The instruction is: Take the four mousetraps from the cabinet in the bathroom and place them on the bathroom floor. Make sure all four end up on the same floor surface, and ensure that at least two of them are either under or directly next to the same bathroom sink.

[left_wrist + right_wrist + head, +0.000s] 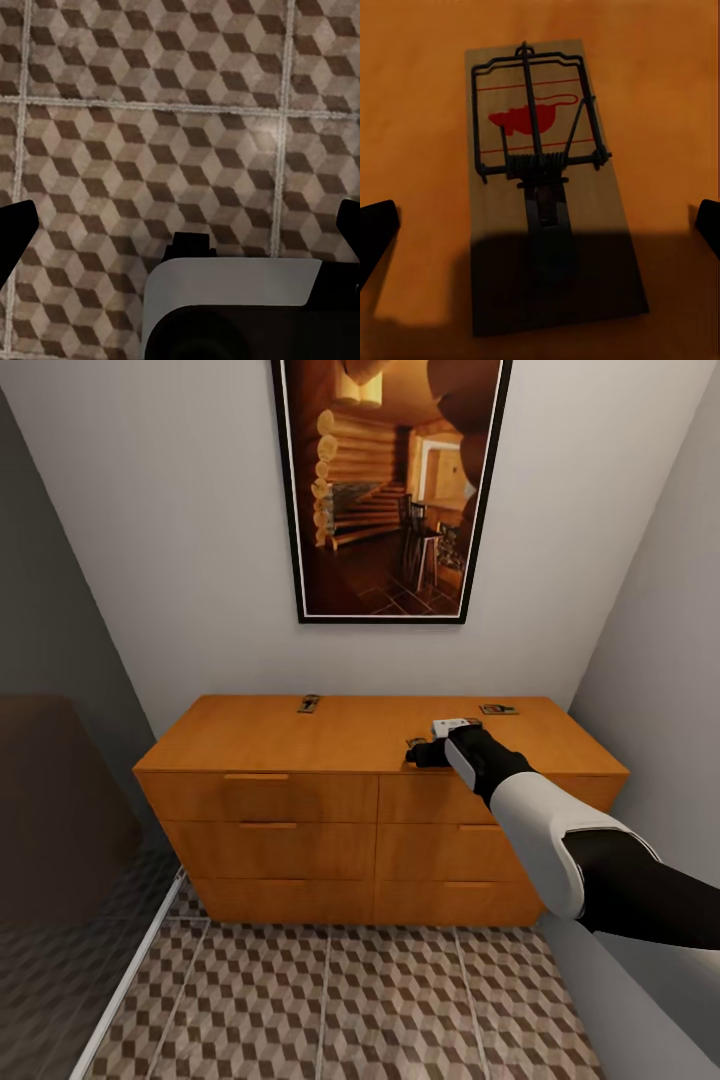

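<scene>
Mousetraps are my concern, and one mousetrap [546, 187] lies flat on the cabinet [330, 735] top right beneath my right claw [540, 225], centred between its two dark fingertips, which stand spread well to either side and touch nothing. In the head view I see that claw hovering over the top near its front edge, with a second trap [309, 704] far off to its left near the wall and a third [497, 709] just beyond it toward the back. I judge the board light, stiff and thin, so lifting it flat off the wood will be awkward; I would close on the two long edges of the bare wooden end, keeping clear of the wire bar and spring, which could snag or snap if nudged. Its smooth sides may slip in a loose pinch. My left claw [180, 225] hangs spread over the patterned bathroom floor [150, 112], holding nothing. The trap carries a red rodent-shaped mark and thin red lines but no writing I can read.
</scene>
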{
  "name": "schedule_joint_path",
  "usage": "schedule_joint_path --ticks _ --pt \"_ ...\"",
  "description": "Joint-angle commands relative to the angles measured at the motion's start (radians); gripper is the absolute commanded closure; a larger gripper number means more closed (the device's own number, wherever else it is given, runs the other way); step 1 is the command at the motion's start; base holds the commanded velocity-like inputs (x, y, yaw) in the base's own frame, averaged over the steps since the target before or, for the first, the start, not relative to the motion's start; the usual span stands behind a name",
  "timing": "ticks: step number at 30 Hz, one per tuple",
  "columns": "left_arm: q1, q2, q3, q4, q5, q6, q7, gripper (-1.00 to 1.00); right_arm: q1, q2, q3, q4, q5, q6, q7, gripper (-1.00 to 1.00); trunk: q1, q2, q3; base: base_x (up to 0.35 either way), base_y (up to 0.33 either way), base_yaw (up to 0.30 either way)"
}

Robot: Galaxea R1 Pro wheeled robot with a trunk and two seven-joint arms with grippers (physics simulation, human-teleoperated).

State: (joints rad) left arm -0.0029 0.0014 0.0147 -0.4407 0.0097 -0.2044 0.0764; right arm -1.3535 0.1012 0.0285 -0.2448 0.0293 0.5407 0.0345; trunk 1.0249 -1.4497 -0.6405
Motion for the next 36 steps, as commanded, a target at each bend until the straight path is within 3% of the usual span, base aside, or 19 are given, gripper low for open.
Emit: schedule_joint_path --ticks 1,8,36 --pt "0.000 0.000 0.000 0.000 0.001 -0.003 0.002 -1.00 0.000 -0.002 0.001 0.002 0.008 0.005 0.002 -1.00 0.000 0.000 -0.001 0.000 0.000 0.000" --pt "0.000 -0.001 -0.001 0.000 0.001 -0.003 0.002 -1.00 0.000 -0.012 0.001 0.002 0.008 0.005 0.002 -1.00 0.000 0.000 -0.001 0.000 0.000 0.000" --pt "0.000 0.000 0.000 0.000 0.001 -0.003 0.002 -1.00 0.000 -0.014 0.001 0.004 0.008 0.005 0.002 -1.00 0.000 0.000 -0.004 0.000 0.000 0.000"
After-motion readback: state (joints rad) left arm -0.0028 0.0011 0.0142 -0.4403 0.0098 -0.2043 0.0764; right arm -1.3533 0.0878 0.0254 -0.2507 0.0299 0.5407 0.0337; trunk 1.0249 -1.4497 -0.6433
